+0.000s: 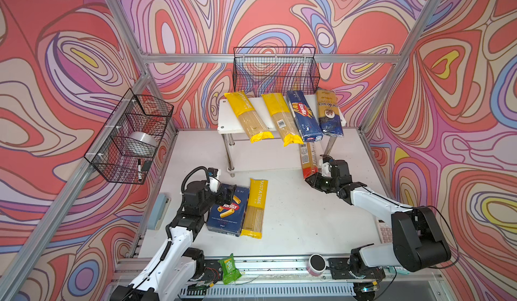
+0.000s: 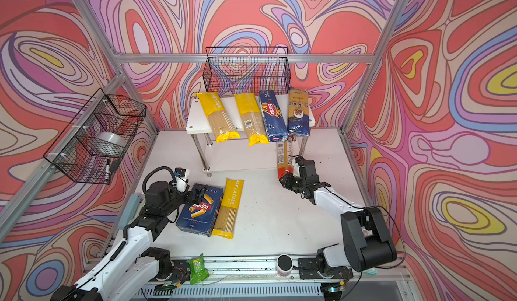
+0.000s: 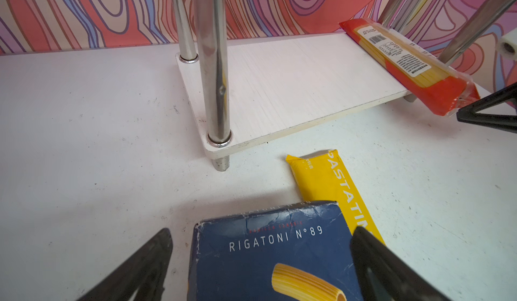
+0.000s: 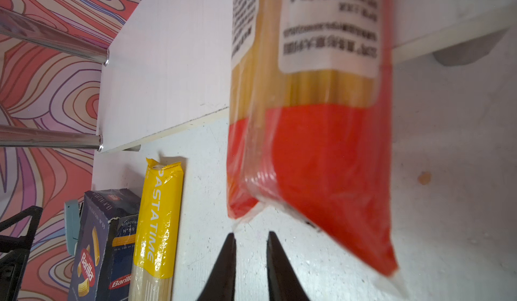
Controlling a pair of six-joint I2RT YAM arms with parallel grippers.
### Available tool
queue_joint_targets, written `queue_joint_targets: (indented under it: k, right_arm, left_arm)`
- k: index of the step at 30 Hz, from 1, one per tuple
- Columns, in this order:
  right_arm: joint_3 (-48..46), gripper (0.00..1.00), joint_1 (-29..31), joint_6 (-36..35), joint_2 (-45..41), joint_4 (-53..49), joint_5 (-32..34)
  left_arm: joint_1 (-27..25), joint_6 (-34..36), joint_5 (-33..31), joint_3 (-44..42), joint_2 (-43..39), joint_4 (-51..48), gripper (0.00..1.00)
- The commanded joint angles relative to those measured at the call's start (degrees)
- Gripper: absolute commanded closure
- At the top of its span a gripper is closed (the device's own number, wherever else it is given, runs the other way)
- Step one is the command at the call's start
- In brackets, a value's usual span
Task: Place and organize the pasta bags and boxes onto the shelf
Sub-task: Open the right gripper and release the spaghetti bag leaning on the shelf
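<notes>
We find the left gripper point(image 1: 225, 193) over the far end of the rigatoni box point(image 1: 228, 213), flat on the table point(image 1: 293, 224); jaws apart, straddling its width, not yet clamped. A yellow-ended bag point(image 1: 254, 210) lies touching the box's right side: a closing jaw could snag it or skew the box. The shelf point(image 1: 226, 117): top board carries two more yellow-ended bags point(image 1: 247, 116) point(image 1: 279, 119), the spaghetti box point(image 1: 303, 116) and the dark blue bag point(image 1: 330, 112), all overhanging its front edge, so a knock could tip them off. The red-ended bag point(image 1: 307, 159) rests on the lower board, near end sticking out. The right gripper point(image 1: 308, 178) sits at that red end, jaws nearly together; the wrist view blurs, so we cannot say whether they nip the seam. An off-centre push could swing the bag against the chrome leg point(image 1: 330, 145).
</notes>
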Motion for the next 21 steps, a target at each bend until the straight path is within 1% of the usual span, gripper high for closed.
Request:
queue_joint_targets:
  k: [1, 8, 15, 21]
  right_arm:
    - [1.95, 0.8, -0.31, -0.71, 1.89, 2.38, 1.45]
    - [5.77, 0.8, -0.26, -1.38, 6.46, 3.35, 3.18]
    - [8.75, 0.79, -0.35, -2.22, 7.41, 3.3, 6.85]
    - [10.7, 0.8, -0.35, -3.2, 7.3, 1.42, 6.8]
  left_arm:
    - [-0.01, 0.11, 0.61, 0.92, 0.25, -0.62, 0.0]
    - [0.03, -0.14, -0.14, 0.16, -1.11, -0.45, 0.0]
    - [-0.04, -0.18, -0.28, -0.19, -1.67, -0.37, 0.0]
    - [0.03, -0.15, -0.27, -0.25, -1.95, -0.32, 0.0]
